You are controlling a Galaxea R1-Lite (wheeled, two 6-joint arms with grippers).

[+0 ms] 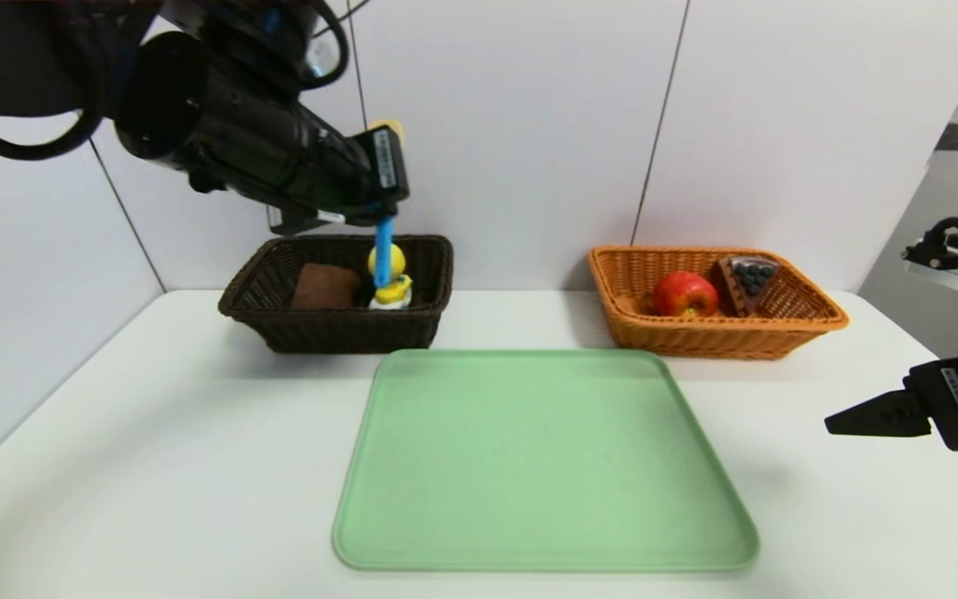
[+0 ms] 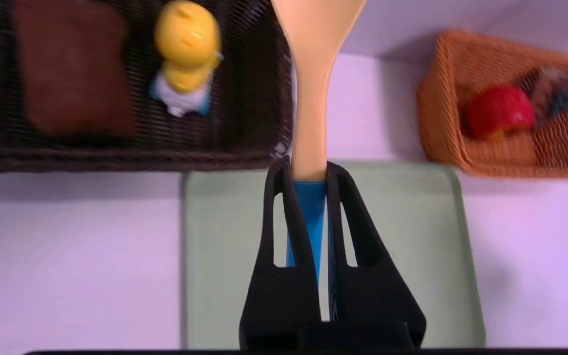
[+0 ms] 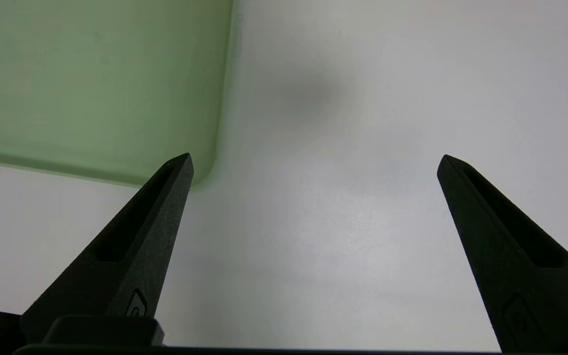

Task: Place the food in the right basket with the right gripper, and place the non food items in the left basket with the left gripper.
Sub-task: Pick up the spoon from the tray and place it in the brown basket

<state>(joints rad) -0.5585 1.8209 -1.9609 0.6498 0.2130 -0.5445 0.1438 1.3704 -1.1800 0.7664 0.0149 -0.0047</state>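
Blue-handled tan spatula (image 2: 313, 88) aloft near dark basket (image 1: 279, 324), upright.

So there's a pale green tray (image 1: 541, 466) lying flat in the middle of the white counter (image 1: 155, 466), nothing on it. Behind it all, plain white wall panels (image 1: 529, 125) with thin dark seams.

surface: white table (image 1: 155, 466) | on it: green tray (image 1: 541, 457), dark basket (image 1: 338, 329), orange basket (image 1: 716, 333)

Left end effector (image 2: 307, 172) clamps spatula (image 2: 312, 93); dark basket (image 2: 244, 98) beyond, holding yellow toy (image 2: 185, 54).
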